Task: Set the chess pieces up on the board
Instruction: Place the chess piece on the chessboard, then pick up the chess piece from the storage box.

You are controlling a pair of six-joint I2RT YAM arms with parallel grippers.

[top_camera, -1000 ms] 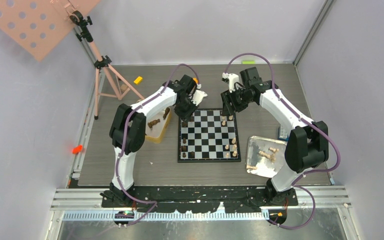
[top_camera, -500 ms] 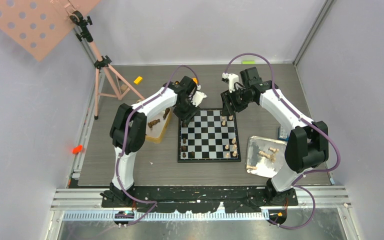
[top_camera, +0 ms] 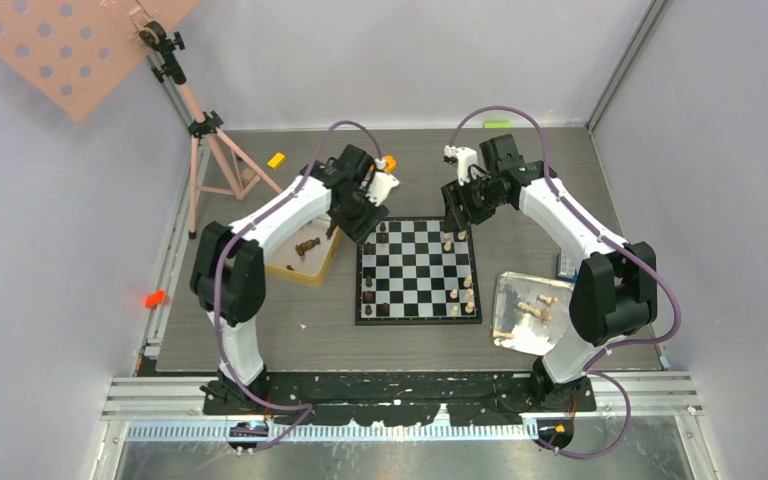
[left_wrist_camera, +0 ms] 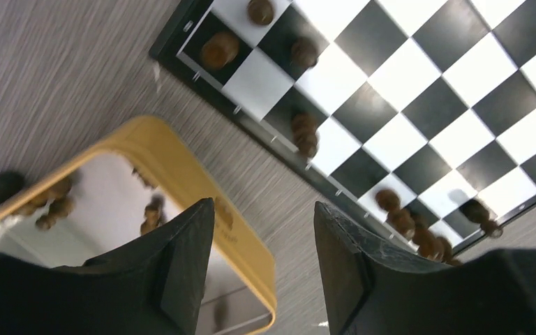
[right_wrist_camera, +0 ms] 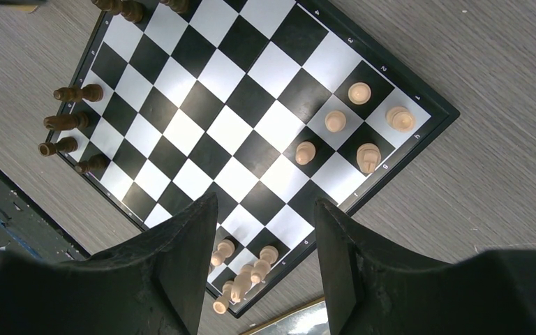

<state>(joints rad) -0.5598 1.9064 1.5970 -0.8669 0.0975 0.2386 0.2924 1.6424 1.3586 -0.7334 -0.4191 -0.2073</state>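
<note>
The board (top_camera: 418, 270) lies in the middle of the table. Dark chess pieces (top_camera: 368, 290) stand along its left edge and pale ones (top_camera: 465, 290) along its right edge. My left gripper (top_camera: 357, 230) hangs open and empty over the gap between the board's far left corner and the gold tin. In the left wrist view the left gripper (left_wrist_camera: 264, 209) shows the tin's rim below it, and dark pieces (left_wrist_camera: 306, 132) line the board (left_wrist_camera: 419, 91). My right gripper (top_camera: 450, 222) hovers open over the far right corner. The right wrist view shows the right gripper (right_wrist_camera: 265, 202) empty, high above pale pieces (right_wrist_camera: 335, 120) on the board (right_wrist_camera: 230, 129).
The gold tin (top_camera: 318, 268) left of the board holds dark pieces (top_camera: 307, 246). A silver tray (top_camera: 508, 290) on the right holds pale pieces (top_camera: 535, 308). A tripod (top_camera: 205, 150) and an orange block (top_camera: 277, 159) stand at the far left. A blue brick (top_camera: 564, 265) lies by the right arm.
My left gripper has opened and drawn back to the left, off the board's far left corner towards the tin. The right arm has not moved.
</note>
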